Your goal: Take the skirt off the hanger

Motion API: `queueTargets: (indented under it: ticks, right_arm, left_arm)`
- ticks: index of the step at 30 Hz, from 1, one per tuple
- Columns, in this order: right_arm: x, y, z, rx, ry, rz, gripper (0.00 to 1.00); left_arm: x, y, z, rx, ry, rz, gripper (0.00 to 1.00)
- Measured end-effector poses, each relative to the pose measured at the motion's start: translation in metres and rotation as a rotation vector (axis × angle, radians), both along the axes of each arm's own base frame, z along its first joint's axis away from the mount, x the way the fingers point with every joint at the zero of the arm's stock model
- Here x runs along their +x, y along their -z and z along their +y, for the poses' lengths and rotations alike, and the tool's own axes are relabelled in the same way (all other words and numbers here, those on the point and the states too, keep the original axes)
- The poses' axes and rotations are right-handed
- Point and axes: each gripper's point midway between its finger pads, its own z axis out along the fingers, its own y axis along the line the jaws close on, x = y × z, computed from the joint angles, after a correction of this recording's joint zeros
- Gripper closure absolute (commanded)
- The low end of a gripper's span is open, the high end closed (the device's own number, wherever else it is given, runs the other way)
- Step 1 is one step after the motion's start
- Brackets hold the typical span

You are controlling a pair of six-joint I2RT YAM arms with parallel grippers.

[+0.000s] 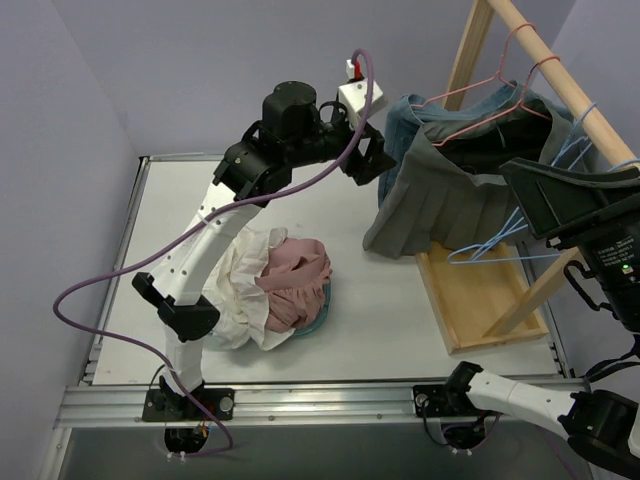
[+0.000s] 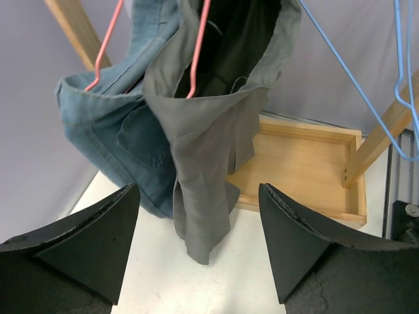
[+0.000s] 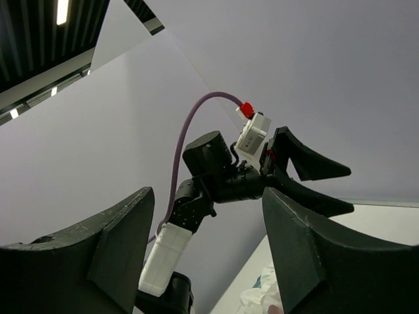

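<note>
A grey pleated skirt point(image 1: 440, 205) hangs from a pink wire hanger point(image 1: 482, 112) on the wooden rack's rail point(image 1: 560, 85), its lower edge hanging above the table. In the left wrist view the skirt point(image 2: 203, 150) hangs on the pink hanger point(image 2: 196, 52), just beyond my left gripper point(image 2: 200, 242). That gripper is open, with nothing between its fingers. From above, the left gripper point(image 1: 368, 160) sits right beside the skirt's left edge. My right gripper point(image 1: 530, 195) is raised by the skirt's right side. In its own view it point(image 3: 208, 248) is open and empty, facing the left arm point(image 3: 216, 176).
A blue denim garment point(image 1: 405, 125) hangs beside the skirt on another pink hanger. Several empty blue hangers point(image 1: 510, 240) dangle from the rail. The rack's wooden base tray point(image 1: 480, 300) lies on the table at the right. A pile of pink and white clothes point(image 1: 285, 285) lies near the left arm.
</note>
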Motion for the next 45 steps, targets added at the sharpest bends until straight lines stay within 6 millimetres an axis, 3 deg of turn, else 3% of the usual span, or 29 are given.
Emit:
queueTargets:
  ticks: [5, 12, 16, 24, 28, 31, 33, 36, 45]
  right_arm:
    - [0.008, 0.013, 0.008, -0.028, -0.002, 0.032, 0.38]
    - [0.007, 0.016, 0.009, -0.019, -0.010, 0.047, 0.39]
    - [0.005, 0.017, 0.006, -0.011, -0.013, 0.047, 0.41]
    - [0.005, 0.019, 0.008, -0.008, -0.017, 0.057, 0.42]
    - [0.007, 0.021, 0.010, -0.006, -0.022, 0.064, 0.43]
    - [0.006, 0.020, 0.012, -0.006, -0.031, 0.061, 0.45]
    - [0.005, 0.020, 0.012, -0.006, -0.034, 0.060, 0.48]
    - [0.005, 0.020, 0.013, -0.005, -0.037, 0.061, 0.49]
    - [0.005, 0.020, 0.012, -0.003, -0.035, 0.062, 0.50]
  left_arm:
    - [-0.006, 0.011, -0.028, 0.007, 0.136, -0.067, 0.21]
    - [0.008, 0.055, -0.058, 0.044, 0.213, -0.043, 0.21]
    - [0.014, 0.065, -0.065, 0.045, 0.214, -0.039, 0.18]
    - [0.024, 0.059, -0.073, 0.006, 0.216, -0.082, 0.14]
    - [0.038, 0.067, -0.085, -0.014, 0.212, -0.090, 0.14]
    - [0.048, 0.079, -0.092, -0.023, 0.208, -0.069, 0.18]
    - [0.053, 0.086, -0.097, -0.036, 0.215, -0.049, 0.29]
    - [0.057, 0.096, -0.103, -0.060, 0.236, -0.009, 0.32]
    - [0.060, 0.111, -0.112, -0.108, 0.263, 0.048, 0.23]
